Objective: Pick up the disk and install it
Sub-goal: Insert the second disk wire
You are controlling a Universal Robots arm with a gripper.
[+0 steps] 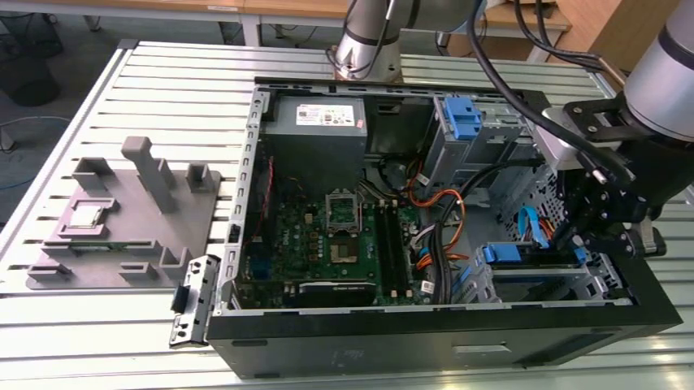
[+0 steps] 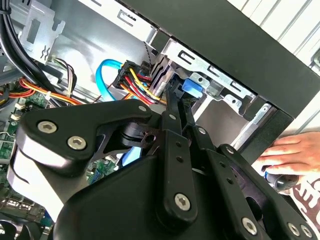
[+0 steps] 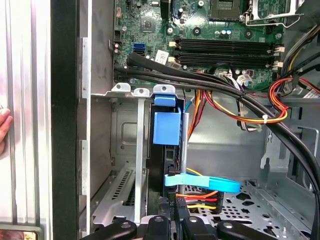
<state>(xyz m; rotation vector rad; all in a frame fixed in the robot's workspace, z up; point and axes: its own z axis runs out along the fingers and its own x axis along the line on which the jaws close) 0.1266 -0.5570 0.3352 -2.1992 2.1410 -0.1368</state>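
The claw [image 3: 172, 220] is nearly closed, its black fingers [image 2: 172, 107] pinching the end of the disk [image 3: 166, 131], which stands on edge in the drive bay [image 3: 131, 150] of the open computer case [image 1: 434, 341]. Beyond lies the motherboard [image 3: 210, 35].

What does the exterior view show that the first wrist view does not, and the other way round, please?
The exterior view takes in the grey fixture on the slatted table and the power supply. The first wrist view catches a person's hand beside the case. Both show the motherboard and the disk standing in its bay.
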